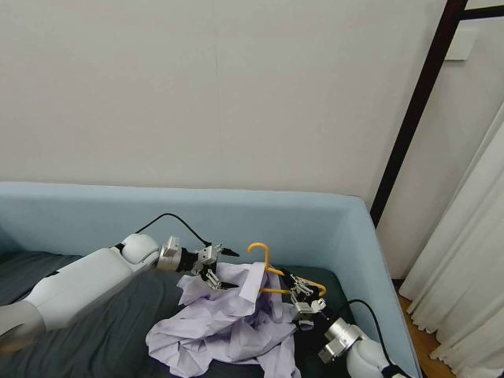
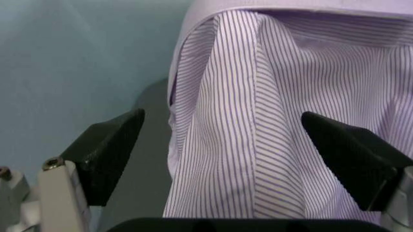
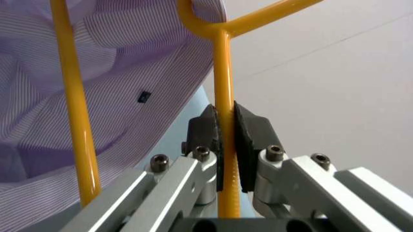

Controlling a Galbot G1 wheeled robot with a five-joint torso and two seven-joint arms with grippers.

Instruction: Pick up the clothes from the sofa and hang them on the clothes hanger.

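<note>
Both extended: right pincer (image 3: 227, 126) clamps hanger (image 3: 76, 106), left pincer (image 1: 224, 270) agape at shirt (image 1: 228, 327).

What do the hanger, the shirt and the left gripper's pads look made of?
The hanger: smooth, glossy yellow rod, probably plastic or coated metal; can't tell which. The shirt: thin woven cloth, white with fine purple stripes, falling in soft folds; likely cotton or a blend. The pads of the left gripper: matte black with a fine knurled texture, looks like rubber.
</note>
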